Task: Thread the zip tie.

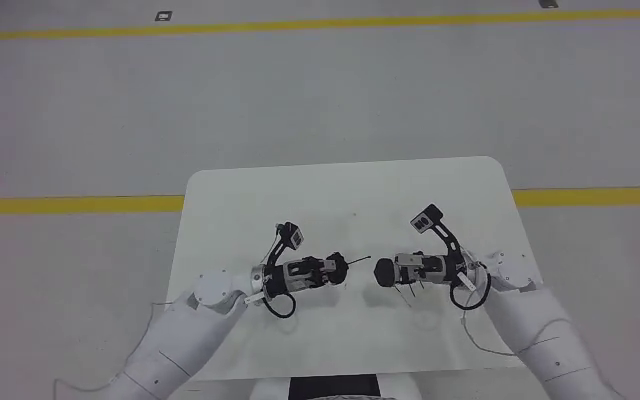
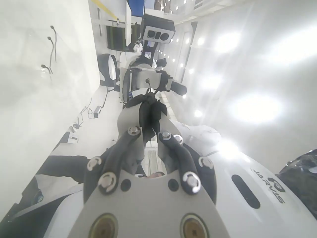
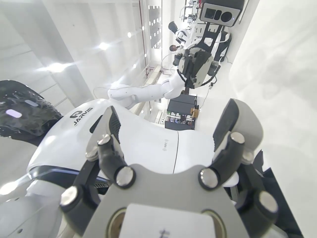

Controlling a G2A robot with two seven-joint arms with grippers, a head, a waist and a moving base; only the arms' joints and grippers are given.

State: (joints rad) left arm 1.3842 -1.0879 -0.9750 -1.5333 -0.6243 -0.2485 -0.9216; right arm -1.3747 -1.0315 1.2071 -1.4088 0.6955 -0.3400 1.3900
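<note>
White rounded table (image 1: 240,200) beneath; left gripper (image 1: 338,268) clamped on thin black plastic zip tie (image 1: 358,262), right gripper (image 3: 171,118) spread, empty. Risk: slim tail may deflect and miss the handover

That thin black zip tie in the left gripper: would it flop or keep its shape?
Probably springy rather than limp: the zip tie juts fairly straight from the shut left gripper. The loose ties on the table lie in gentle curves, so it likely bends easily. Being so thin, it seems light.
</note>
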